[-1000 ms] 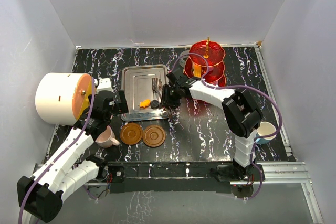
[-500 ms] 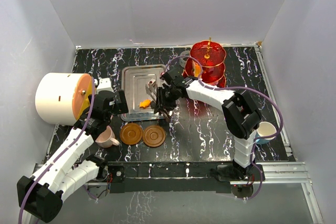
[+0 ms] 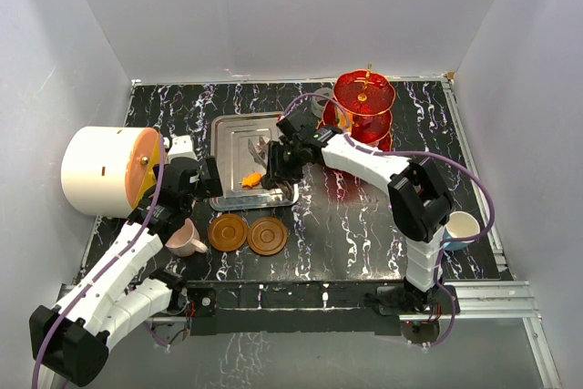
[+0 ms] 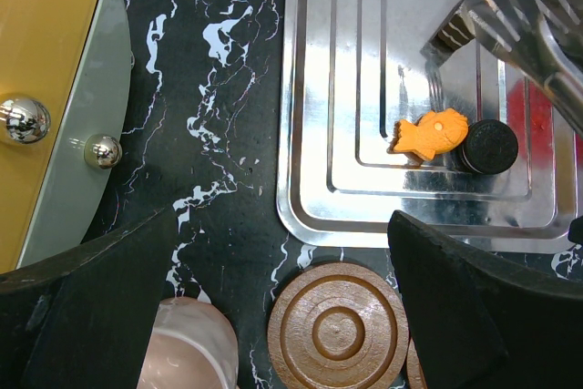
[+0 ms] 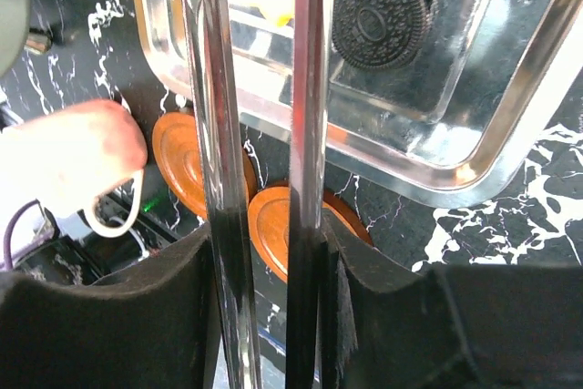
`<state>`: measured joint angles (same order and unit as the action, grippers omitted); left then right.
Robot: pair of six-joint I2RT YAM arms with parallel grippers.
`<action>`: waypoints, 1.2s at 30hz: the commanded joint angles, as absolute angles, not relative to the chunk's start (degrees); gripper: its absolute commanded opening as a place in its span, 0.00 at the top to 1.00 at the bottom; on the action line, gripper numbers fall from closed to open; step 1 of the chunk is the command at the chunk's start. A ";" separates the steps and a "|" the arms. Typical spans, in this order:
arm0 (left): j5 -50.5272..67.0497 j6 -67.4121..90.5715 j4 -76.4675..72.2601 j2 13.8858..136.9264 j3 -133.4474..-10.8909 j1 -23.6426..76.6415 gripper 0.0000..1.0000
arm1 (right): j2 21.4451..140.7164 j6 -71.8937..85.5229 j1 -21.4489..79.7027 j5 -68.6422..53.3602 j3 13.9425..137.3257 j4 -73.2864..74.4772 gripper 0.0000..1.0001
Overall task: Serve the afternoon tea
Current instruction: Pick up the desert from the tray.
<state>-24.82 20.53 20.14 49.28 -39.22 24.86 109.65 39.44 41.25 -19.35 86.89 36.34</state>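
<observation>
An orange fish-shaped sweet and a black sandwich cookie lie side by side on the steel tray. My right gripper is shut on steel tongs, whose two arms stand a little apart over the cookie. The tongs' tips hang empty above the sweets. My left gripper is open over a brown saucer, with the pink cup beside it. The second saucer lies to the right. The red tiered stand is at the back, and the blue cup at the right.
A big white drum with an orange face stands at the left, close to my left arm. White walls close in the black marbled table on three sides. The right arm reaches across in front of the stand.
My right gripper has raised the tongs a little over the tray, and in the top view they cover the black cookie. The left arm has not moved.
</observation>
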 commanded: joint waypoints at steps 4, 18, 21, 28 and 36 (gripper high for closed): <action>-25.14 20.00 19.86 48.08 -39.76 24.87 0.01 | 105.29 45.57 43.13 -10.44 87.80 33.63 0.61; -25.63 19.69 19.92 47.17 -39.64 24.87 0.01 | 105.47 57.12 44.41 -12.10 81.11 21.35 0.56; -25.95 19.69 20.05 47.02 -39.67 24.87 0.01 | 106.50 57.77 44.42 -10.94 81.51 21.98 0.56; -26.01 19.51 20.02 46.82 -39.58 24.87 0.01 | 109.00 57.37 44.93 -10.54 83.23 23.50 0.56; -26.52 19.51 20.21 46.71 -39.66 24.87 0.01 | 112.55 55.40 45.43 -8.75 87.72 27.04 0.56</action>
